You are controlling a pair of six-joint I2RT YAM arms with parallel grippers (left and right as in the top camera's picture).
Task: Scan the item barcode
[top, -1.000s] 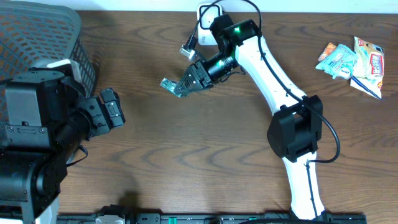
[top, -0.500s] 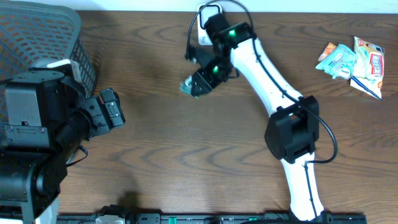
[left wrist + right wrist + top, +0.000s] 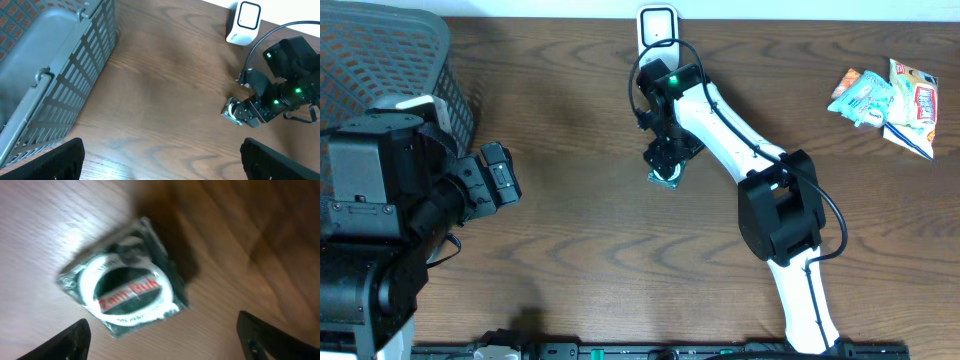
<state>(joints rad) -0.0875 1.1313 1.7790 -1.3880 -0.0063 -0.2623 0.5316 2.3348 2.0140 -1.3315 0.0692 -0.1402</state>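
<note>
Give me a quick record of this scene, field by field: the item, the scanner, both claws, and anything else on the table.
item: small green packet, lying flat on the table, label up
scanner: white scanner at the far edge, apart from the packet
right claw: open, directly above the packet, not touching it
left claw: open, empty, beside the basket
other: snack packets at the far right
</note>
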